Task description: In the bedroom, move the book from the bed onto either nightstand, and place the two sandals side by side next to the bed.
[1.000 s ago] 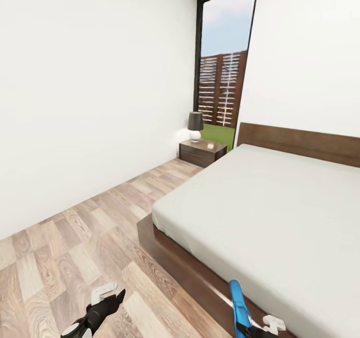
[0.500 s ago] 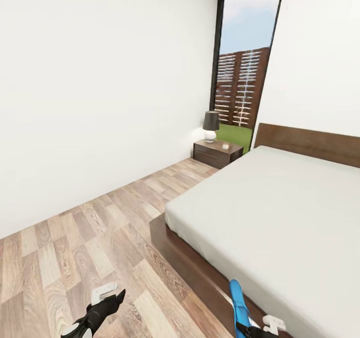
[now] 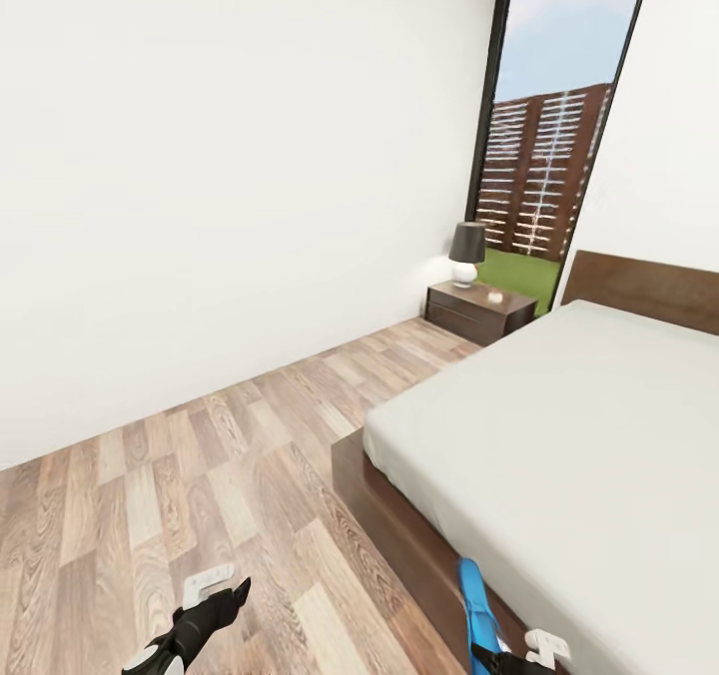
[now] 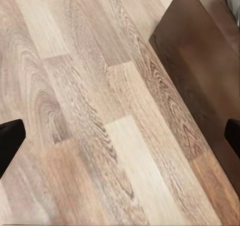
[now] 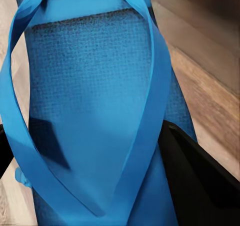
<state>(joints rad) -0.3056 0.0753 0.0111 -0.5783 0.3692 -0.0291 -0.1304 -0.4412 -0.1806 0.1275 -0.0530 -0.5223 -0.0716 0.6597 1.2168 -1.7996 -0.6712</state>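
R hand (image 3: 496,658) clamped on one sandal (image 3: 475,605), carrying it; bed (image 3: 559,435) frame just beside it. L hand (image 3: 205,615) apart, empty, over floor (image 3: 200,465). Next, I reckon: set sandal down by bed, flat, w/ room for its pair.

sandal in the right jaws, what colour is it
Bright blue, straps included: the sandal shows best in the right wrist view.

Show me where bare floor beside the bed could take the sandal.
The wood floor lies bare from the white wall to the bed frame, up to the nightstand. The nightstand top is crowded by a lamp. The right gripper holds the sandal.
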